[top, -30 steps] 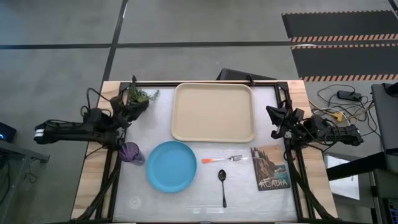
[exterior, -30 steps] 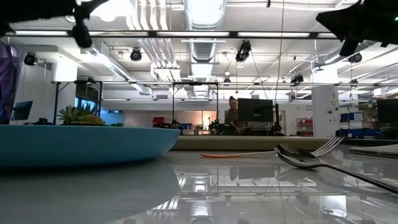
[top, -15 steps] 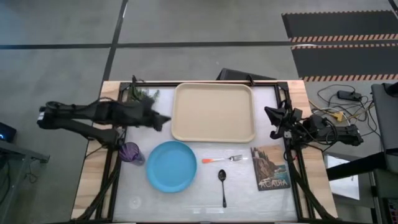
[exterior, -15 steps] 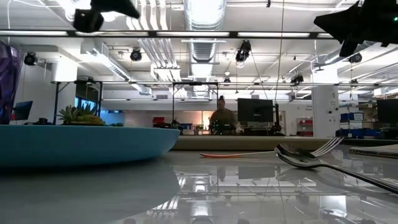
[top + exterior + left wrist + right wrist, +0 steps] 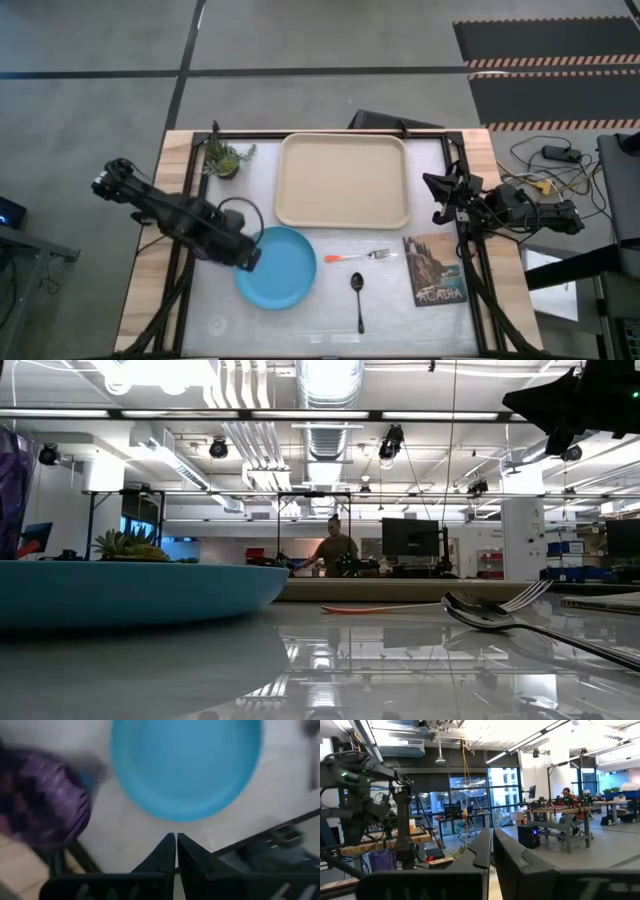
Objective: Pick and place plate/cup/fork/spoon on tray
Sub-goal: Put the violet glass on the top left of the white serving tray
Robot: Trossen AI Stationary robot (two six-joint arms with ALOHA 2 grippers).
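The light-blue plate [image 5: 282, 270] lies at the table's near left and also shows in the left wrist view [image 5: 185, 765]. The purple cup [image 5: 45, 807] stands just left of it, hidden under my left arm in the high view. The orange-handled fork [image 5: 358, 256] and the dark spoon [image 5: 358, 296] lie right of the plate. The beige tray [image 5: 343, 180] lies at the far middle. My left gripper [image 5: 249, 260] is shut and empty, pointing down above the plate's left edge [image 5: 175, 836]. My right gripper [image 5: 432, 186] is shut and waits at the right edge.
A small potted plant [image 5: 226, 157] stands at the far left corner. An illustrated "ACADIA" book [image 5: 434, 270] lies at the near right. A dark frame rail [image 5: 462, 200] runs along the table's edges. A person [image 5: 332, 550] stands in the room behind the table.
My left gripper has swung from beside the potted plant toward the tray, then toward the table's near edge, and has tipped down over the plate's left edge, covering the cup in the high view. No object has moved.
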